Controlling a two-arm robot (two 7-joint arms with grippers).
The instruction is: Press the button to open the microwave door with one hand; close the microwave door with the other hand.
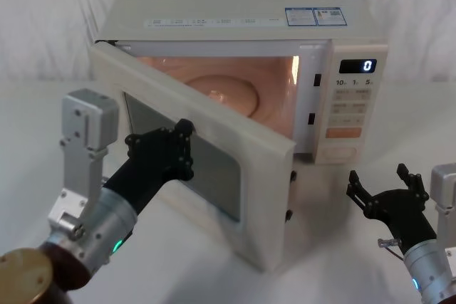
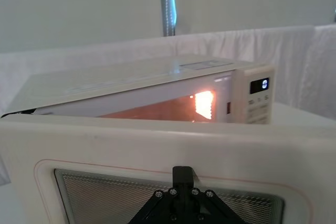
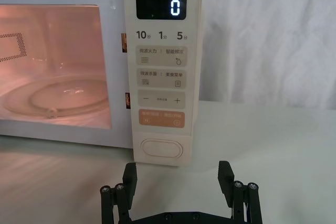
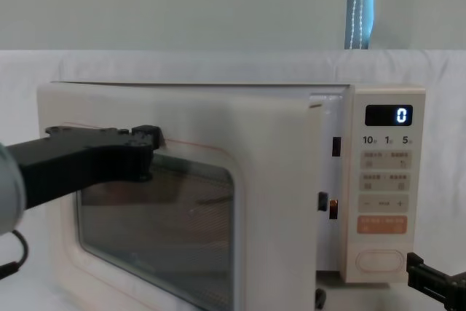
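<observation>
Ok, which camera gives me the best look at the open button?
The right wrist view: the button faces it squarely, above the open right tool. Chest view shows it smaller; head view, tiny and foreshortened.

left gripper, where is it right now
In the head view the left gripper is on the robot's left, against the glass window of the half-open microwave door.

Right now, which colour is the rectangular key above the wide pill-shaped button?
Orange rectangular key, clearest in the right wrist view.
</observation>
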